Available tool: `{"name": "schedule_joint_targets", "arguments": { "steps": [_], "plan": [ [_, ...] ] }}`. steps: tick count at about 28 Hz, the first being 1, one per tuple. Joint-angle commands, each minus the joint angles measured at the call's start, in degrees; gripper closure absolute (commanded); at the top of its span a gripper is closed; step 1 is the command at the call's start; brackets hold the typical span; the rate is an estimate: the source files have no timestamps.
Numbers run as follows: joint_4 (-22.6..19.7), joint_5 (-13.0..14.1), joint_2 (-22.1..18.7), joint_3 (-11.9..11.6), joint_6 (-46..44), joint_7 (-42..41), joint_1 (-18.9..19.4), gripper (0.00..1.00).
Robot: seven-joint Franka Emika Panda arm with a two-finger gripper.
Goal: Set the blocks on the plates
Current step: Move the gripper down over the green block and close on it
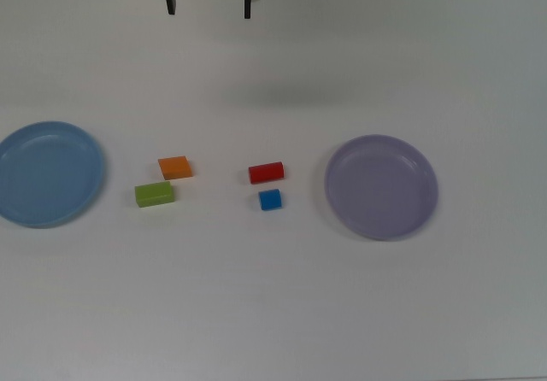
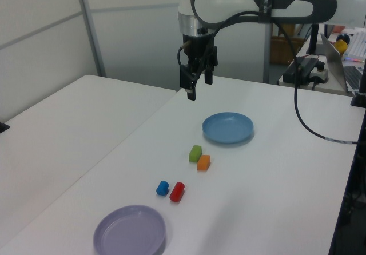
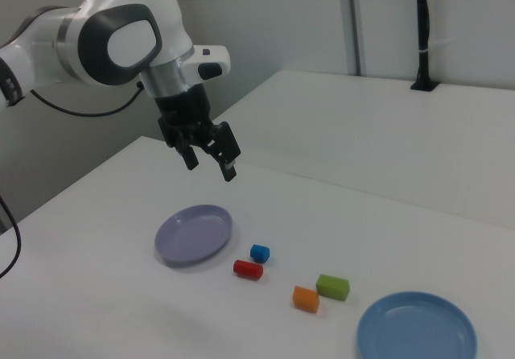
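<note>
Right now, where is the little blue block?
In the top view, the blue block sits on the table just below the red block, left of the purple plate.

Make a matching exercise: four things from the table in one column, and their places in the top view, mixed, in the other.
Things:
1. orange block
2. blue block
3. blue plate
4. purple plate

Places in the top view:
A. far left
B. just below the red block
C. far right
D. just above the green block

Pairs: 1-D, 2-B, 3-A, 4-C
</note>
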Motion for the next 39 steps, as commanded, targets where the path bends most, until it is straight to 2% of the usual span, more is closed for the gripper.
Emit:
{"name": "schedule_joint_targets", "arguments": {
  "steps": [1,6,10,13,16,26,33,39],
  "plan": [
    [-0.22,1.43,0.51,-0.41,-0.01,-3.25,-0.33,0.00],
    [-0.21,1.97,1.49,-0.59,1.40,-5.21,-0.86,0.00],
    [-0.39,2.23,2.63,-0.67,2.02,-12.23,-3.14,0.00],
    [-0.39,1.45,5.44,-0.76,2.28,-21.10,-4.11,0.00],
    [-0.30,1.18,7.90,-0.76,4.03,-23.84,-5.34,0.00],
    [-1.09,1.27,15.72,-1.11,13.61,-19.99,-7.54,0.00],
    [-4.52,1.00,19.33,-1.38,20.73,-18.14,-8.42,0.00],
    [-4.52,-2.51,23.63,-1.38,24.86,-17.70,-8.42,0.00]
  ]
}}
